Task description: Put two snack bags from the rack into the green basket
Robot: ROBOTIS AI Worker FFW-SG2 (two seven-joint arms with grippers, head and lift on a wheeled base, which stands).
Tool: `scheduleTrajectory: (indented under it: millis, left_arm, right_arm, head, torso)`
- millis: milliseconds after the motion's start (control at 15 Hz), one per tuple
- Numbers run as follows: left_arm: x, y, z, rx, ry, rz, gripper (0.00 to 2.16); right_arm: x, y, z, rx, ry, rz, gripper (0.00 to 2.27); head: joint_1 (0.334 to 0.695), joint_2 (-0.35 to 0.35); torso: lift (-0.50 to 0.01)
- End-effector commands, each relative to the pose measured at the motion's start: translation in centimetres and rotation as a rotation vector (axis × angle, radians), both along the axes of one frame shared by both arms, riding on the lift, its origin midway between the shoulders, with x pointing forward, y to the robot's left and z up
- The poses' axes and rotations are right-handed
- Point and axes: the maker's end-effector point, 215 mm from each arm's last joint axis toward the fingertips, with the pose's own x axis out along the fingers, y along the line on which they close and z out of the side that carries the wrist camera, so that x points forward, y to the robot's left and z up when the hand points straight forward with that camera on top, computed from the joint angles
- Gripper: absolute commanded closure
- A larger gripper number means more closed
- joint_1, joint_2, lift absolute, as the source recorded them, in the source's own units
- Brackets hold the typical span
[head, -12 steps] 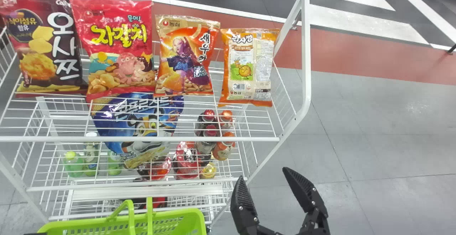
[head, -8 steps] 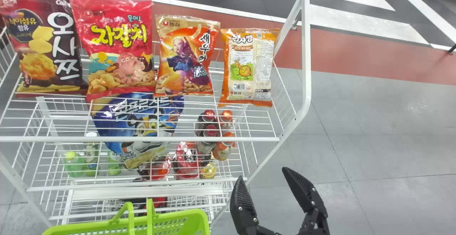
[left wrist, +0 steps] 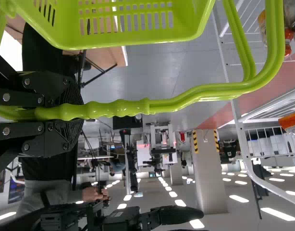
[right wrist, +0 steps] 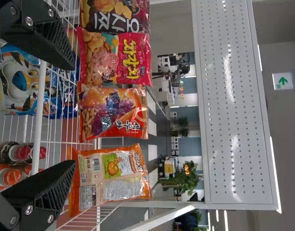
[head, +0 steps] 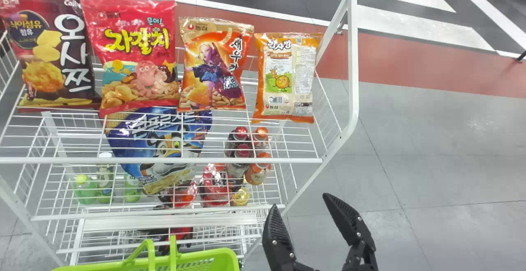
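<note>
across the rack's [head: 353, 65] top shelf [head: 164, 160] lay four snack bags [head: 215, 65]. the right gripper [head: 299, 200] gaped before its front-right corner; the left gripper [left wrist: 79, 113] clamped the green basket's [head: 205, 258] handle [left wrist: 186, 97].

The black left end effector [left wrist: 73, 113] grips the curved, green plastic handle [left wrist: 123, 108] of the slotted green plastic basket [left wrist: 138, 41]; beyond stands a white metal wire rack [left wrist: 240, 132].
</note>
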Motion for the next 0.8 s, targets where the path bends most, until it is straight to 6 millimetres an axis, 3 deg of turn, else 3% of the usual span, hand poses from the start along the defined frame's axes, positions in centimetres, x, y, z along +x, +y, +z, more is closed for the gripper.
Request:
scheduleTrajectory:
  millis: [0, 67, 333, 400, 733]
  left_arm:
    - [-0.2, -0.1, 0.2, -0.001, -0.002, -0.004, 2.11]
    - [-0.5, -0.4, 0.3, -0.006, 0.001, -0.008, 2.11]
    - [-0.8, -0.7, 0.1, 0.006, 0.002, -0.014, 2.11]
    - [-0.8, -0.8, 0.0, 0.013, 0.0, -0.018, 2.11]
    - [-1.3, -1.9, -0.6, 0.046, -0.006, -0.07, 2.11]
  right_arm:
    - [1.1, 0.4, 0.0, 0.004, -0.025, 0.006, 0.13]
    - [2.2, 0.7, -0.1, 0.0, -0.031, 0.011, 0.13]
    - [7.8, 3.2, -4.6, -0.056, 0.12, 0.052, 0.13]
    - [9.3, 3.7, -4.9, -0.054, 0.134, 0.047, 0.13]
    - [16.3, 6.2, -3.3, -0.021, 0.049, 0.064, 0.13]
  head:
    - [0.695, -0.35]
    - [0.695, -0.35]
    - [0.695, -0.35]
    - [0.695, -0.35]
    - [0.695, -0.35]
  torso:
    - [-0.007]
    - [-0.007]
    - [-0.007]
    - [-0.007]
    - [-0.007]
